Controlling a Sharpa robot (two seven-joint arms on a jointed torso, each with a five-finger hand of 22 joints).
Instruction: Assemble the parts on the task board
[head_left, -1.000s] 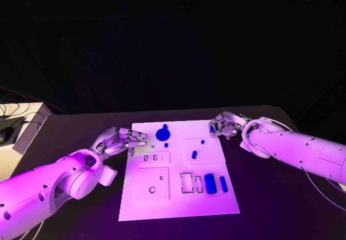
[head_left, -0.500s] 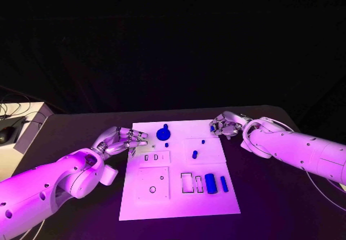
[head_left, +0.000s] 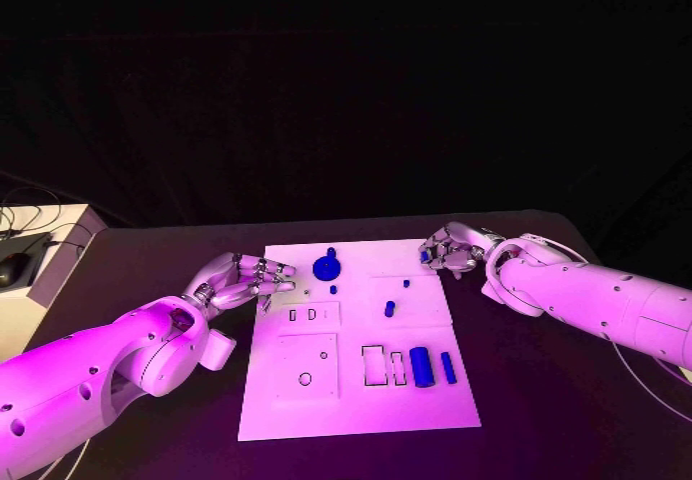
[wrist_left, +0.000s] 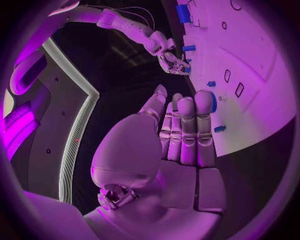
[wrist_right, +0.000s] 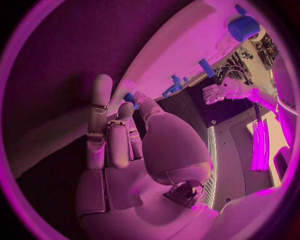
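Head view: task board (head_left: 358, 400) long axis runs near-to-far.

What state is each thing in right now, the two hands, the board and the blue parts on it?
left hand: at the board's left edge, fingers together, holding nothing that shows.
right hand: at the board's far right corner, fingers curled round a small blue part.
task board: flat on the table.
round blue part: on the board's far end.
large blue bar: lying beside the rectangular slots.
thin blue bar: lying just right of it.
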